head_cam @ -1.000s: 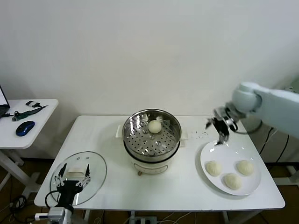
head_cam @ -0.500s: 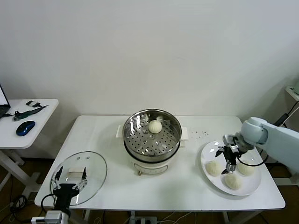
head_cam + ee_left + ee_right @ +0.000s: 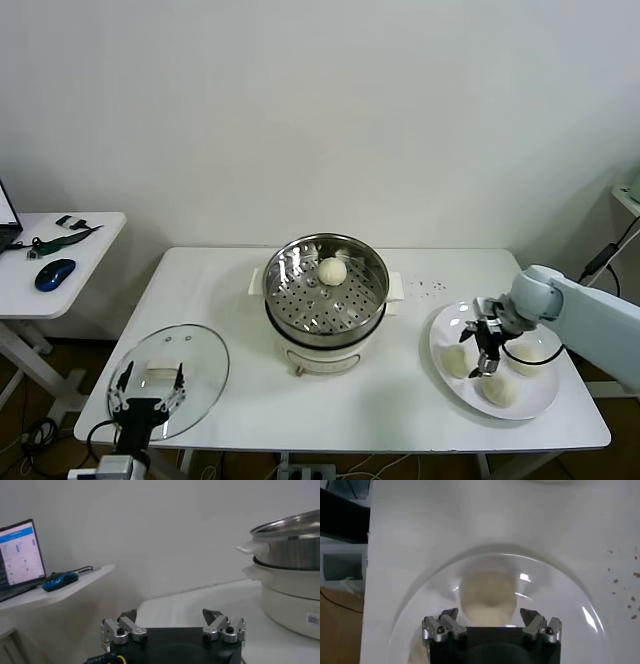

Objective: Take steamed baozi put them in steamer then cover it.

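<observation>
The steel steamer (image 3: 300, 305) stands mid-table on its white pot base (image 3: 325, 357) and holds one baozi (image 3: 332, 270). Three more baozi (image 3: 456, 361) (image 3: 498, 389) (image 3: 527, 358) lie on a white plate (image 3: 449, 325) at the right. My right gripper (image 3: 485, 350) is open and low over the plate among them. In the right wrist view one baozi (image 3: 487, 596) lies just ahead of the open gripper (image 3: 490, 617), untouched. The glass cover (image 3: 200, 365) lies flat at the front left. My left gripper (image 3: 147, 392) is open over its near edge.
A side table (image 3: 80, 260) at the left carries a blue mouse (image 3: 53, 274) and a laptop edge. The left wrist view shows the open gripper (image 3: 172, 622), the steamer (image 3: 292, 547) and the mouse (image 3: 59, 580). Crumbs (image 3: 432, 288) dot the table behind the plate.
My right gripper has come down from behind the plate to low over the buns. My left gripper has drawn back slightly toward the table's front edge.
</observation>
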Controlling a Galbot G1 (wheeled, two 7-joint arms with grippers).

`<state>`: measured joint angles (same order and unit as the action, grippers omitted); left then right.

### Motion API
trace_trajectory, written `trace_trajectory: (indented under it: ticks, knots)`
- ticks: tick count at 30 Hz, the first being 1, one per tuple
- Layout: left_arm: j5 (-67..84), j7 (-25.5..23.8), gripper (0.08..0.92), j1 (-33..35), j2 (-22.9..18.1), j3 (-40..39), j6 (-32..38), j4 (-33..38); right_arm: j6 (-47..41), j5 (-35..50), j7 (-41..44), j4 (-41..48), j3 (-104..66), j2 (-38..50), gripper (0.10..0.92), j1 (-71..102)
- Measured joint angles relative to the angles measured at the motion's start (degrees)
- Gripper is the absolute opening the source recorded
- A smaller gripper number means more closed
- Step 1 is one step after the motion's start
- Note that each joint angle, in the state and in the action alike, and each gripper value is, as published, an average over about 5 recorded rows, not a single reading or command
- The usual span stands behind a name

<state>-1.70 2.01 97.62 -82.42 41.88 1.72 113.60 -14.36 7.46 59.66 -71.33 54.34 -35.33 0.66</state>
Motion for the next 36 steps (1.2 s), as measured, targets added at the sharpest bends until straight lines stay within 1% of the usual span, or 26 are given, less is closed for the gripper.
trace_trajectory:
  ticks: [3, 8, 14, 18, 26, 31, 36]
  knots:
    - [-0.02, 0.04, 0.823, -0.03, 0.00, 0.02, 0.01, -0.13, 0.07, -0.11, 0.13, 0.27, -0.18, -0.25, 0.737, 0.27]
    - [-0.04, 0.10, 0.823, -0.09, 0.00, 0.00, 0.02, -0.16, 0.24, -0.09, 0.19, 0.40, -0.35, -0.29, 0.689, 0.39]
    - [-0.07, 0.17, 0.823, -0.05, 0.00, -0.16, 0.03, -0.17, 0.22, 0.96, 0.22, -0.14, 0.46, 0.52, 0.667, -1.15]
    - [-0.09, 0.20, 0.823, 0.03, 0.00, -0.45, 0.06, -0.13, 0.45, 2.90, 0.53, -0.60, 2.98, 1.23, 0.663, -5.45]
    - [-0.01, 0.25, 0.823, 0.39, 0.24, -1.00, 0.13, 0.51, 1.79, 11.21, 1.90, 0.34, 16.46, -0.77, 0.670, -24.97]
    - [0.07, 0.29, 0.823, 0.67, 0.38, -1.58, 0.21, 1.02, 1.66, 18.51, 2.33, 1.36, 26.05, -5.44, 0.670, -38.42]
    - [0.11, 0.34, 0.823, 1.17, 0.43, -2.50, 0.41, 1.59, 0.49, 26.08, 1.82, 2.25, 31.89, -11.76, 0.670, -47.14]
